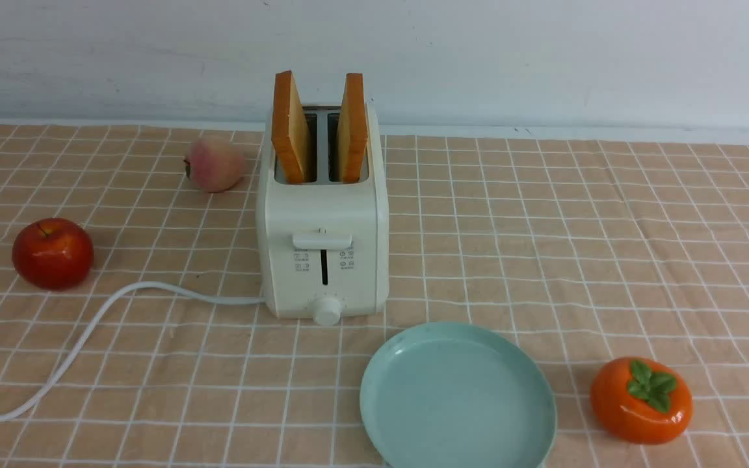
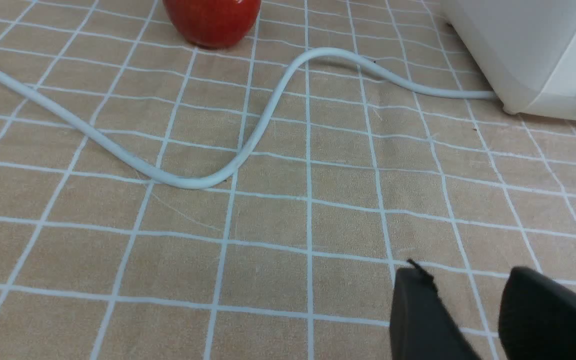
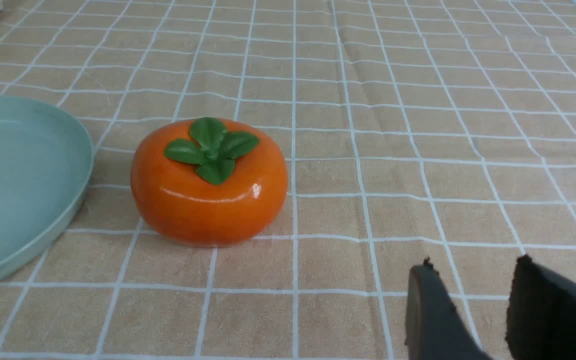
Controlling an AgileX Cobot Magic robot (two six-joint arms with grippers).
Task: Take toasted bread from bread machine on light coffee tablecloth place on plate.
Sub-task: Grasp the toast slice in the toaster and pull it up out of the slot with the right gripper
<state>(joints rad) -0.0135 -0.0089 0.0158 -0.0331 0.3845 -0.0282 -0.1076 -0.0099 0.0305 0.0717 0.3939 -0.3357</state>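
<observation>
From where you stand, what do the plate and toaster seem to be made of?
Plate: probably plastic or glazed ceramic, with a smooth, soft sheen; the even mint colour doesn't settle which.
Toaster: likely moulded plastic, white and satiny, judging by its rounded corners; the grey slot top may be metal.

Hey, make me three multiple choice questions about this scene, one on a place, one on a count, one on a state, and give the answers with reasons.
1. Where is the toast?
A) On the plate
B) In the toaster slots
C) On the tablecloth

2. How many slices of toast are there?
A) One
B) Three
C) Two

3. How does the left gripper stand?
A) Open, holding nothing
B) Closed on the apple
C) Closed on the cord

1: B, the toast stands up out of the slots of the toaster.
2: C, one slice rises from each of the two slots.
3: A, the left gripper shows a gap between its fingertips with only tablecloth behind it.
</observation>
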